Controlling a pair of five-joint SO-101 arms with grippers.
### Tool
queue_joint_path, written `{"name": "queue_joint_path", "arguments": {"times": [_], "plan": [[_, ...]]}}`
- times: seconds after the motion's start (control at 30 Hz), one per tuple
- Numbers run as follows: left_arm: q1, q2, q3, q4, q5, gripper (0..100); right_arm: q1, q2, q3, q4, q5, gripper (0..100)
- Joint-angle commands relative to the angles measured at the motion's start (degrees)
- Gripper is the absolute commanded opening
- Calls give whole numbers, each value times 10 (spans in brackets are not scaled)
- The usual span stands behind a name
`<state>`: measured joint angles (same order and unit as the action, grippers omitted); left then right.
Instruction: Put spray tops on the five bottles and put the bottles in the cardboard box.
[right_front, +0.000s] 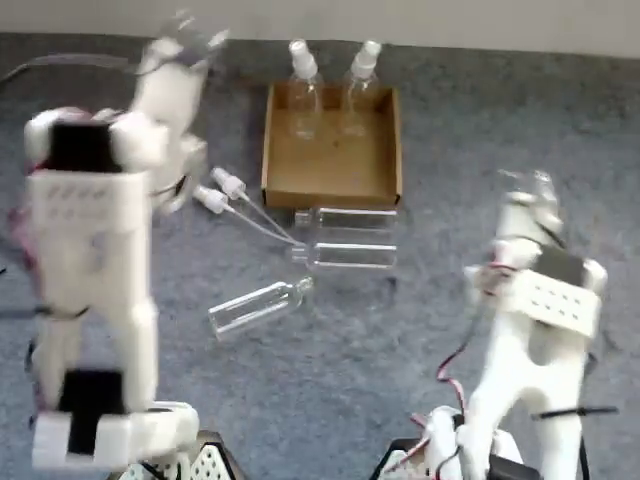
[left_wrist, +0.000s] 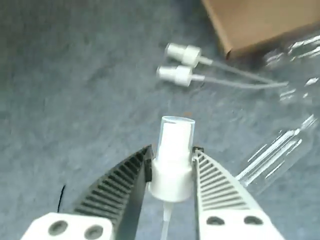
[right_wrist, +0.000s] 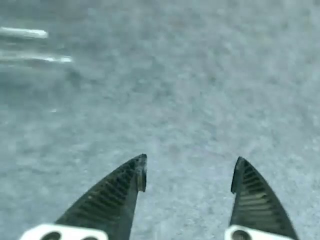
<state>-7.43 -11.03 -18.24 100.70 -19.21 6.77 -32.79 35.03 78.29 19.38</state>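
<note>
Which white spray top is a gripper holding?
The white plastic spray top clamped in the left gripper; two others lie loose beside the brown cardboard box.

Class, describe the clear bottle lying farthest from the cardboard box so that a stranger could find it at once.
Start at the cardboard box. Three topless bottles lie on the table before it. The first bottle and second bottle lie parallel beside the box; the target bottle lies farther out, alone and slanted.

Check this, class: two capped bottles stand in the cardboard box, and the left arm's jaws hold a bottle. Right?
No. The left wrist view shows the left arm's jaws holding a spray top, not a bottle; the rest is right.
</note>
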Motion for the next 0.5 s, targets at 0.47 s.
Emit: {"name": "queue_joint_path", "arguments": {"times": [0.47], "plan": [[-247, -184, 584, -360, -113, 14, -475, 314, -384, 22, -414, 239]]}}
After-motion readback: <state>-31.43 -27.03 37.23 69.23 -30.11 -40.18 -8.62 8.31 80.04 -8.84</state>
